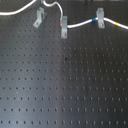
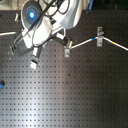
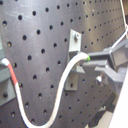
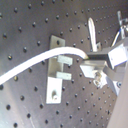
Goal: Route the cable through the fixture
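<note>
The white cable [image 1: 80, 23] runs along the board's far edge, through the two upright clips, with a yellow band at the first exterior view's right. The slanted grey fixture [image 1: 38, 19] stands at the first exterior view's upper left, and the cable passes clear of it. The gripper [image 3: 90, 62] does not show in the first exterior view. In both wrist views it is shut on the cable [image 4: 45, 61]. In the second wrist view the gripper [image 4: 91, 60] holds the cable across a grey clip [image 4: 55, 70]; I cannot tell whether it sits inside. A red band [image 3: 12, 73] marks the cable.
Two upright grey clips [image 1: 64, 28] [image 1: 100, 19] stand on the black perforated board [image 1: 65, 85]. In the second exterior view the white arm [image 2: 37, 22] covers the upper left, and the clips [image 2: 67, 50] [image 2: 99, 37] stand to the second exterior view's right of it.
</note>
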Available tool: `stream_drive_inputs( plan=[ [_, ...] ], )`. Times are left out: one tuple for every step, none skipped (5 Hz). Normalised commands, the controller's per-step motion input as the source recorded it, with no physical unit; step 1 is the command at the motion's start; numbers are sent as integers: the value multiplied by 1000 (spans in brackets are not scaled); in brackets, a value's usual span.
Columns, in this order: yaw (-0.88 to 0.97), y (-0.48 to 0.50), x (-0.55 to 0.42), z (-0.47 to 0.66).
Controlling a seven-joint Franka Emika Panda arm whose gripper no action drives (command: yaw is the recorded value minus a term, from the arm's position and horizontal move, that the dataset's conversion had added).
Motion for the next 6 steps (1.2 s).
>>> stream_drive_inputs(
  plan=[
    [817, 164, -68, 245],
    [811, 175, -52, 240],
    [771, 189, -38, 225],
    [743, 208, -20, 205],
    [711, 219, -1, 173],
    [557, 15, -141, 154]
  ],
)
